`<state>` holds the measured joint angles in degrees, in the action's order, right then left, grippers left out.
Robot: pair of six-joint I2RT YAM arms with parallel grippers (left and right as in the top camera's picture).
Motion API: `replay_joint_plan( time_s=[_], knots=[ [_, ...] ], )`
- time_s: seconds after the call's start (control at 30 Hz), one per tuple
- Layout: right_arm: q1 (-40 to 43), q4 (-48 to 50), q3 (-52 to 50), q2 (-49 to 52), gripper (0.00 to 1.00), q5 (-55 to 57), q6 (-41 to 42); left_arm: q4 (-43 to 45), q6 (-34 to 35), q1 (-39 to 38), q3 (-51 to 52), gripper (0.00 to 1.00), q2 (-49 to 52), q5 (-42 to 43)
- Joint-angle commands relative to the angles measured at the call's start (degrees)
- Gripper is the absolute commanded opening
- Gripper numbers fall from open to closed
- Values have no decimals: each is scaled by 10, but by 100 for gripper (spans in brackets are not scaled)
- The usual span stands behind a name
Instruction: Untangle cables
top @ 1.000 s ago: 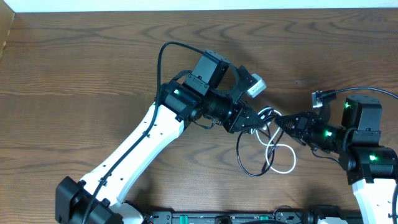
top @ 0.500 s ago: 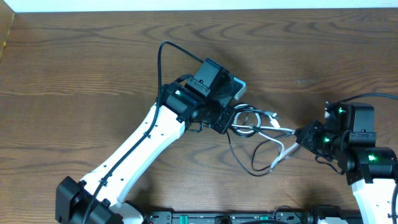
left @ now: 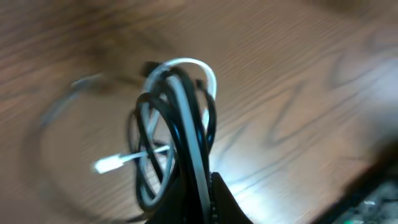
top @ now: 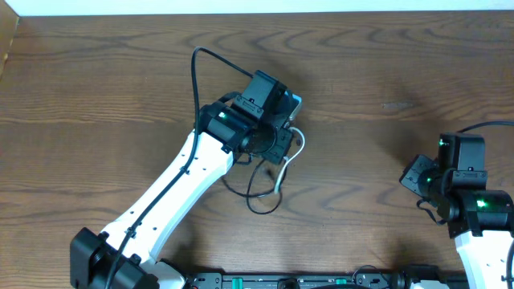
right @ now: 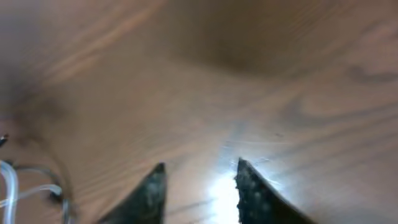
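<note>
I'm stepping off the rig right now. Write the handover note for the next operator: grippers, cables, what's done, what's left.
Left gripper: shut on the cables, holding the bundle near mid-table.
Right gripper: open, empty, over bare wood at the right, well clear of the bundle.
Cables: black and white cords in one looped clump; loops hang in the air below the left gripper.
Done: nothing separated that I can see.
Left: bring the right gripper to a loose end, probably the white plug end, and pull the cords apart.
</note>
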<state>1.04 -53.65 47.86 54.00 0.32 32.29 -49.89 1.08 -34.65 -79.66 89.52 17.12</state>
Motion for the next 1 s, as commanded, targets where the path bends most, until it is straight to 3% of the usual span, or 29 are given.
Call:
replay_joint_plan(
  time_s=[0.0, 0.2, 0.43, 0.7, 0.83, 0.97],
  knots=[
    [0, 19, 6, 0, 47, -93, -3, 24, -6, 0, -5, 7, -6, 122],
    [0, 69, 6, 0, 58, -261, -16, 75, -15, -4, -5, 7, -6, 295],
    [0, 126, 6, 0, 67, -429, -28, 94, -15, -32, -5, 7, -6, 309],
    [0, 143, 6, 0, 72, -412, -33, 108, -30, -77, -5, 7, -6, 324],
    [0, 142, 6, 0, 72, -410, -99, 108, -30, -79, -5, 7, -6, 330],
    [0, 132, 6, 0, 67, -435, -216, 108, -30, -78, -5, 7, -6, 358]
  ],
)
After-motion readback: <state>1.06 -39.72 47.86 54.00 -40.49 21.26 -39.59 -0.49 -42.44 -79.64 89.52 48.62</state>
